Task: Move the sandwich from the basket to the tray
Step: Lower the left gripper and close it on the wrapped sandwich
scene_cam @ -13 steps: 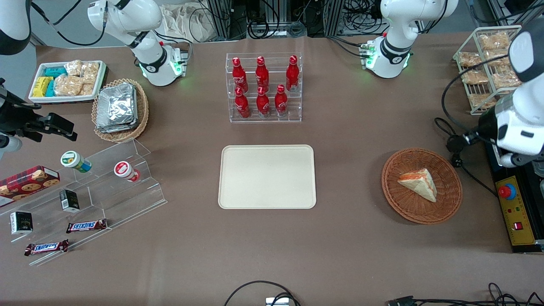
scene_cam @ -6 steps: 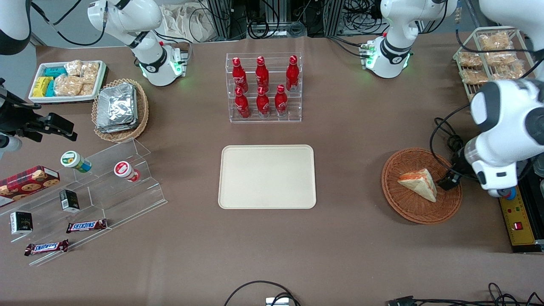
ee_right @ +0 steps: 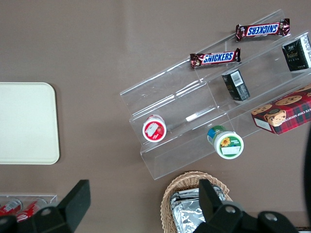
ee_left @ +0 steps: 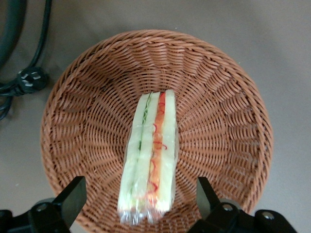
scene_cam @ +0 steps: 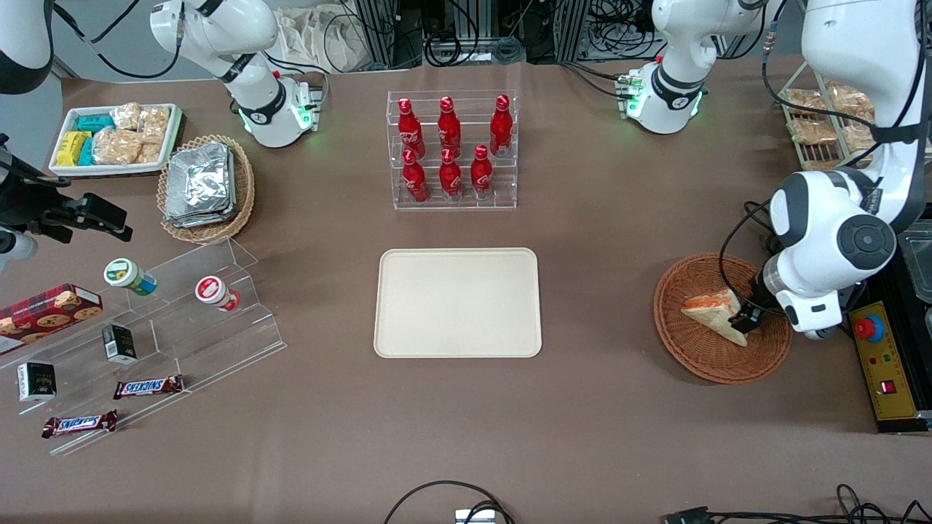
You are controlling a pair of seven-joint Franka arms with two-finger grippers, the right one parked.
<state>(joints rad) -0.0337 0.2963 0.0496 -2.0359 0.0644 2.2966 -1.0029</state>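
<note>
The sandwich (scene_cam: 712, 309) is a wrapped white-bread wedge with orange and green layers, lying in the round reddish-brown basket (scene_cam: 699, 367) toward the working arm's end of the table. My gripper (scene_cam: 748, 318) hangs low over the basket at the sandwich's wide end. In the left wrist view the sandwich (ee_left: 150, 155) lies lengthwise in the basket (ee_left: 97, 73), and the gripper (ee_left: 139, 187) is open with one black finger on each side of the wedge's end, clear of the wrap. The cream tray (scene_cam: 457, 302) sits bare at mid-table.
Black cables and a plug (ee_left: 26, 80) lie on the table beside the basket. A yellow control box with a red button (scene_cam: 870, 329) stands next to the basket. A rack of red bottles (scene_cam: 451, 153) stands farther from the camera than the tray.
The left arm swung in from the table's end and came down over the basket. Its gripper now hovers above the sandwich's end. The sandwich has not moved.
</note>
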